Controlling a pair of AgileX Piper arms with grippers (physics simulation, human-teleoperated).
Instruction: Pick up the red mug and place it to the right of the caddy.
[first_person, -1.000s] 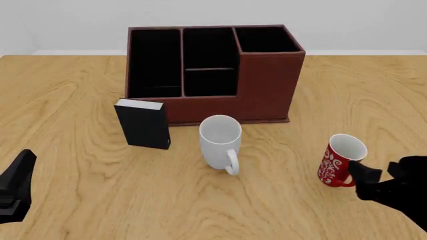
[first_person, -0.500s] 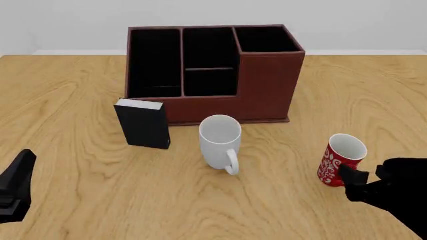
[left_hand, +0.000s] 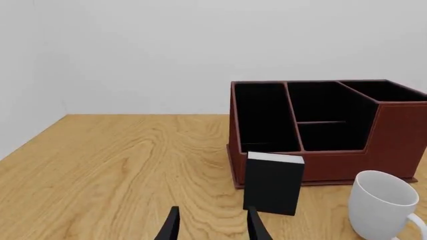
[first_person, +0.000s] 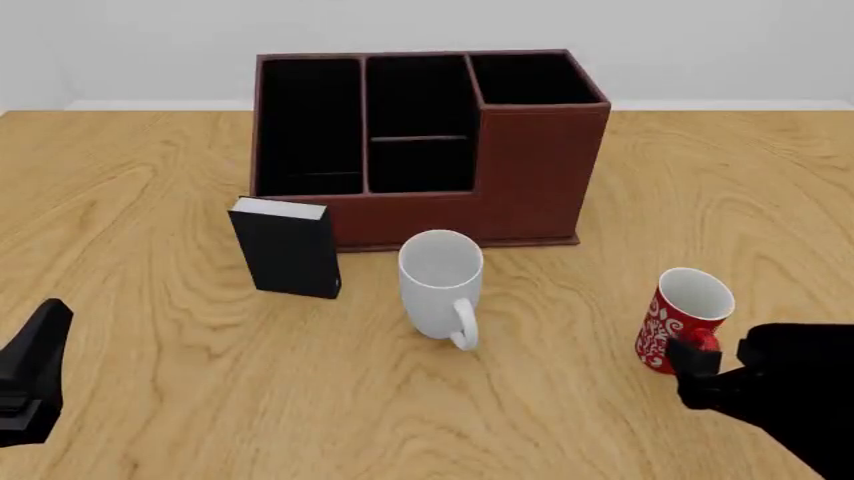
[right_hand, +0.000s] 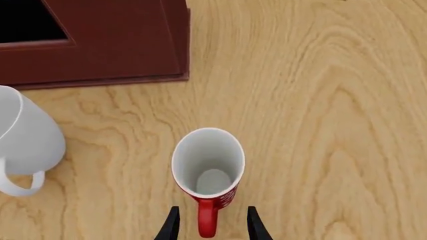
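Observation:
The red mug (first_person: 677, 318) stands upright on the table at the right, in front of and to the right of the caddy (first_person: 534, 170). My right gripper (first_person: 705, 364) is open just in front of the mug, on the handle side. In the right wrist view its two fingers straddle the red mug's (right_hand: 208, 165) loop handle without closing on it. The caddy's corner (right_hand: 113, 45) shows beyond. My left gripper (first_person: 34, 385) hangs open and holds nothing at the near left, far from the mug. The left wrist view shows the left gripper (left_hand: 211, 225) and the caddy (left_hand: 400, 135).
A plain white mug (first_person: 438, 285) stands in front of the caddy's middle, handle towards me. A small black box (first_person: 284, 248) stands upright at the caddy's front left. Bare wooden table (first_person: 721, 180) lies to the right of the caddy.
My right gripper has moved left and forward to the red mug, so its fingers now sit at the handle. The mug and left arm have not moved.

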